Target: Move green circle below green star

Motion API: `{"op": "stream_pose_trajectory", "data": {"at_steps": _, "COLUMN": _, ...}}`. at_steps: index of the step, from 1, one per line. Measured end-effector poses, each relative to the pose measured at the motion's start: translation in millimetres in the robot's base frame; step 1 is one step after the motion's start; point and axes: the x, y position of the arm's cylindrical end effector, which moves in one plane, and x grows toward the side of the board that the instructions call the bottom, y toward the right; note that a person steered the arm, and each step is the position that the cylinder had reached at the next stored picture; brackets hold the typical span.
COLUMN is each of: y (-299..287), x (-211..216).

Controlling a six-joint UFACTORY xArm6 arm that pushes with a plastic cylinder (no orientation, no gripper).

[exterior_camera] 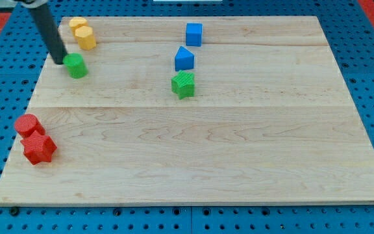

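The green circle [76, 65] sits on the wooden board near the view's upper left. The green star [183, 84] sits near the board's middle, well to the right of the circle and slightly lower. My tip [58, 61] is at the end of the dark rod that slants down from the view's top left. It touches the circle's left side or sits right next to it.
Two yellow blocks [82, 33] sit just above the green circle. A blue cube [194, 34] and a blue triangular block [184, 58] sit above the green star. A red cylinder [28, 124] and a red star [39, 148] sit near the board's left edge [19, 140].
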Motion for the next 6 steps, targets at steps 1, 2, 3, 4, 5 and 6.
{"op": "stream_pose_trajectory", "data": {"at_steps": 1, "y": 61.0, "x": 48.0}}
{"op": "stream_pose_trajectory", "data": {"at_steps": 2, "y": 113.7, "x": 68.9}}
{"op": "stream_pose_trajectory", "data": {"at_steps": 3, "y": 169.0, "x": 81.7}}
{"op": "stream_pose_trajectory", "data": {"at_steps": 4, "y": 188.4, "x": 111.1}}
{"op": "stream_pose_trajectory", "data": {"at_steps": 5, "y": 184.2, "x": 123.1}}
{"op": "stream_pose_trajectory", "data": {"at_steps": 6, "y": 98.5, "x": 141.7}}
